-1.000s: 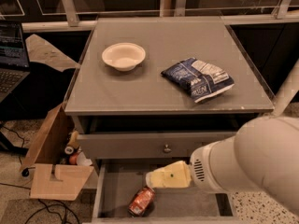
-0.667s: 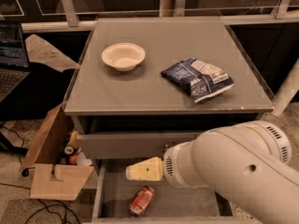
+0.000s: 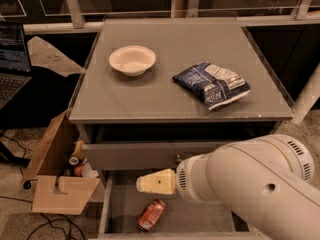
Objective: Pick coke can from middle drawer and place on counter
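Observation:
The coke can [image 3: 151,215] is red and lies on its side on the floor of the open middle drawer [image 3: 122,206], near the drawer's left front. My gripper [image 3: 145,183] is a cream-coloured tip on a thick white arm [image 3: 250,184] that reaches in from the lower right. The gripper hangs above the drawer, just above and slightly behind the can, apart from it. The counter [image 3: 165,94] is the grey tabletop above the drawers.
A white bowl [image 3: 132,60] sits on the counter at the back left. A blue-and-white chip bag [image 3: 212,84] lies at the right. An open cardboard box [image 3: 57,176] with bottles stands on the floor to the left. A laptop [image 3: 11,59] is at the far left.
My arm has swung left over the open drawer, and the gripper tip now sits left of the drawer's middle, above the can. The can has not moved.

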### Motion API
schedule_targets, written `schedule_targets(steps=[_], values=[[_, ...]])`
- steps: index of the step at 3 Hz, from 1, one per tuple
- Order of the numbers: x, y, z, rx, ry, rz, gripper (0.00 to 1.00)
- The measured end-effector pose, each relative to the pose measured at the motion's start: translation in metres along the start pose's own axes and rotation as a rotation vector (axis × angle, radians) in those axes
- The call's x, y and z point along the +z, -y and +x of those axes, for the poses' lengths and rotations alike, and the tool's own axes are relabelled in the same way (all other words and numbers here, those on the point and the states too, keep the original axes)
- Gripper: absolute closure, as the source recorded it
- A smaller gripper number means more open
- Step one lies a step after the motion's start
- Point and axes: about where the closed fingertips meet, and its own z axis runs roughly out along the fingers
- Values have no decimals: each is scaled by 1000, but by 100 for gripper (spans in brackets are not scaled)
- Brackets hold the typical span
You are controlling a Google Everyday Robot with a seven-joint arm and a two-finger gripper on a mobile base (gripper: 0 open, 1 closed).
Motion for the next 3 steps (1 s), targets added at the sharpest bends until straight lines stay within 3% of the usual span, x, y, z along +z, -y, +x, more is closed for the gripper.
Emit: schedule_targets(steps=[3], values=[[79, 37, -1, 122, -75, 65, 0]])
